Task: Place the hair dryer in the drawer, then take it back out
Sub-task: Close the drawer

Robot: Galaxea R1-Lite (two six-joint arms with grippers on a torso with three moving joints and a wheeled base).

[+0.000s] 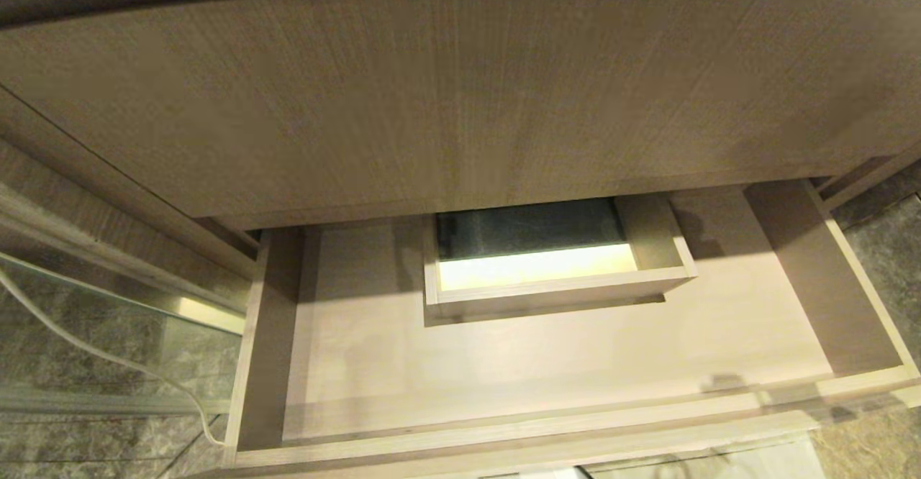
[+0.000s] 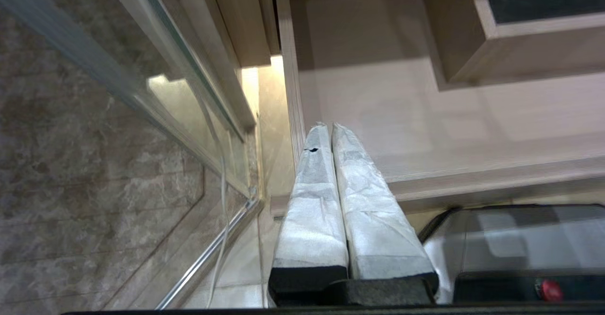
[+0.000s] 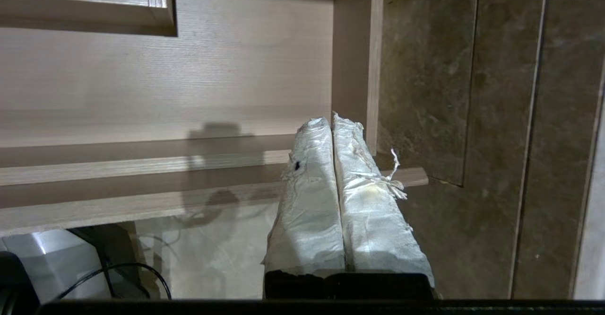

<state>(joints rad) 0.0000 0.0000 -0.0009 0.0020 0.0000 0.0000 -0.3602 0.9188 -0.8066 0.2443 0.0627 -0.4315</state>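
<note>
The drawer point(image 1: 547, 364) stands pulled open below me, light-brown wood grain, with bare floor and a small boxed notch point(image 1: 554, 292) at its back. Nothing lies inside it. The hair dryer is out of view in every frame. Neither gripper appears in the head view. In the left wrist view my left gripper point(image 2: 329, 126) hangs shut and empty by the drawer's point(image 2: 401, 107) left front corner. In the right wrist view my right gripper point(image 3: 331, 118) is shut and empty by the right front corner of the drawer point(image 3: 189, 92).
A flat wood-grain cabinet front point(image 1: 460, 90) overhangs the drawer's back. A glass panel point(image 1: 108, 321) with a white cord point(image 1: 93, 353) running across it stands to the left. Dark stone tile point(image 1: 885, 249) lies to the right. My own base point(image 2: 520, 249) sits just before the drawer front.
</note>
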